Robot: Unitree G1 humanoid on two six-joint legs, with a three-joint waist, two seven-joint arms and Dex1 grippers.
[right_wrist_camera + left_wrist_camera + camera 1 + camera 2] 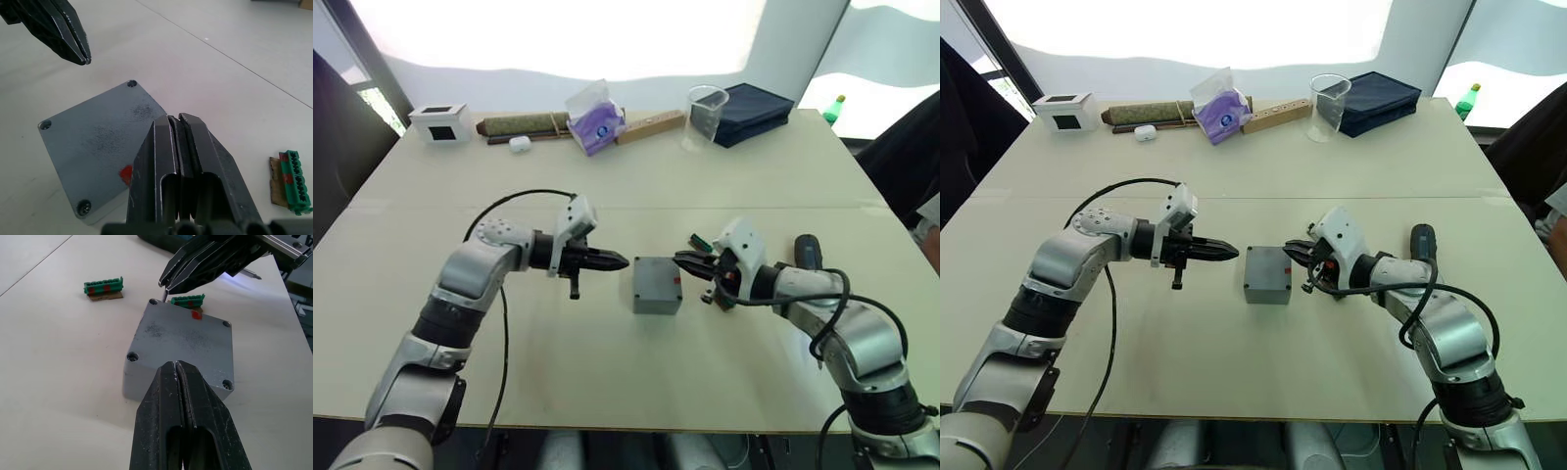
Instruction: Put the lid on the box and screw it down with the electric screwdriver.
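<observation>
I see the box (657, 285) sitting in the middle of the desk (607, 362) with the lid (183, 345) already lying flat on top, screw heads at its corners. My left gripper (619, 260) hangs just beside the box's left side, fingers pressed together and empty. My right gripper (683, 260) sits close on the other side, also closed on nothing. The electric screwdriver (808, 254) lies on the desk near my right forearm.

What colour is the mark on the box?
Red, on the grey box; clearest in the left wrist view.
</observation>
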